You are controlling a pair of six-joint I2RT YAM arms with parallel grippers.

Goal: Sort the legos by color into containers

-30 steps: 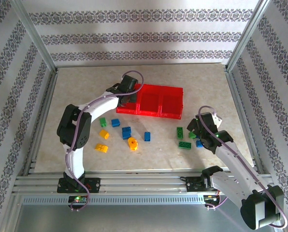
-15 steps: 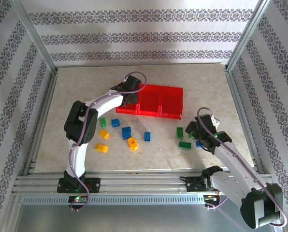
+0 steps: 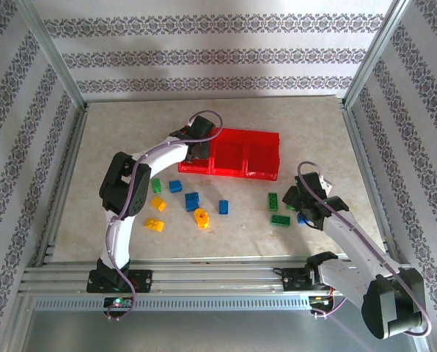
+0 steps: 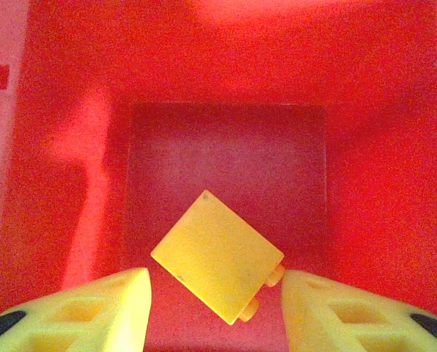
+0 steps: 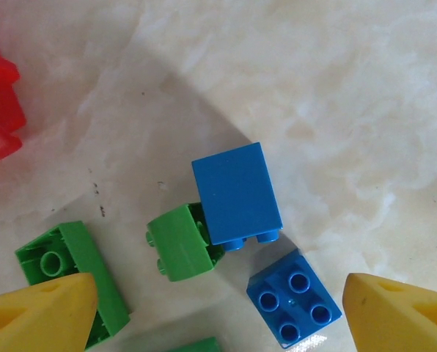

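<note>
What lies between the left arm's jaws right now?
A single yellow brick, tilted, over the floor of a red tray compartment; the left wrist view shows this.

A shallow bright red plastic tray of three square compartments in a row (image 3: 230, 174) lies at the far middle of the surface. In its left compartment (image 4: 226, 147) a yellow-orange toy brick (image 4: 217, 255) is turned cornerwise, studs sideways. Nearer, at left, a green brick (image 3: 156, 185), three blue bricks (image 3: 192, 200) and three yellow-orange bricks (image 3: 201, 218) lie scattered. At right, a blue brick on its side (image 5: 237, 194) touches a small green brick (image 5: 180, 242), with a studs-up blue square brick (image 5: 294, 297) just beside and a long green brick (image 5: 72, 271) tipped over nearby.
</note>
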